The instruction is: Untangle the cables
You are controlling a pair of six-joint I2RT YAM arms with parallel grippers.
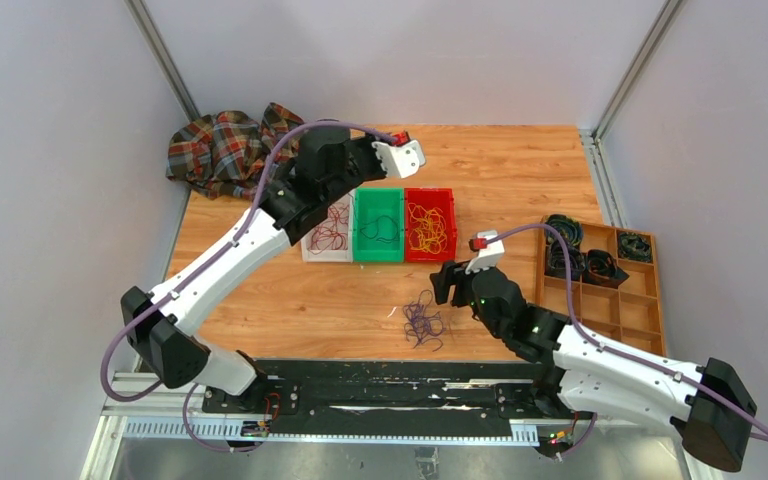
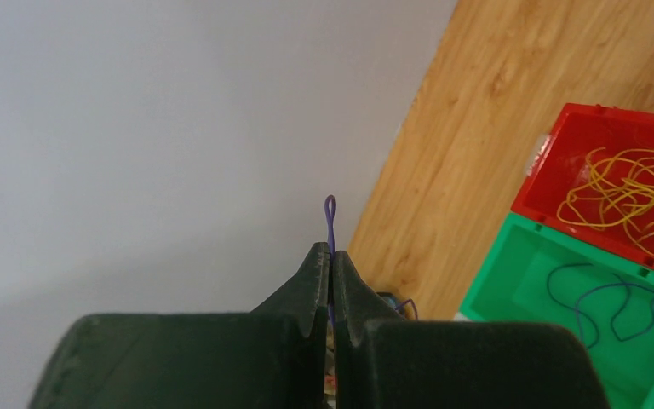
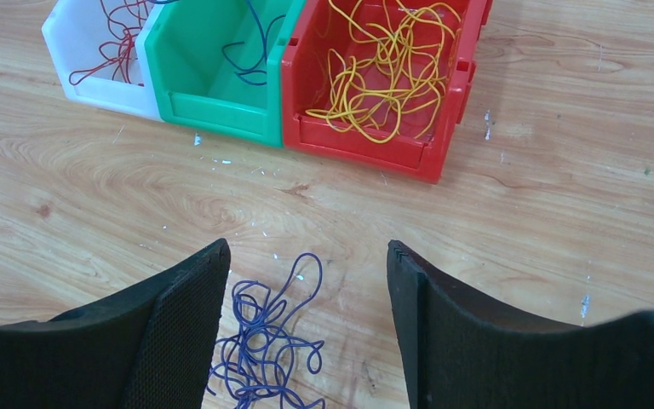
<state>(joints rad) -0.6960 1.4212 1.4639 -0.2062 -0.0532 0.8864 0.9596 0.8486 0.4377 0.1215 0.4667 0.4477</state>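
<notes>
My left gripper [image 2: 331,256] is raised above the bins, near the back wall, and is shut on a thin purple cable [image 2: 329,213] whose loop sticks out past the fingertips. In the top view it sits at the far left-centre [image 1: 378,166]. A tangle of purple cables [image 1: 422,322] lies on the table. My right gripper [image 3: 306,256] is open just above it, with the tangle [image 3: 260,341] beside its left finger. Dark red cables [image 3: 115,43] lie in the white bin, a purple-blue one [image 3: 251,60] in the green bin, yellow ones [image 3: 383,68] in the red bin.
The white bin [image 1: 312,250], green bin [image 1: 377,256] and red bin [image 1: 430,257] stand side by side mid-table. A plaid cloth [image 1: 225,150] lies at the far left corner. A wooden compartment tray [image 1: 640,310] with black coiled rings [image 1: 585,262] stands at the right edge.
</notes>
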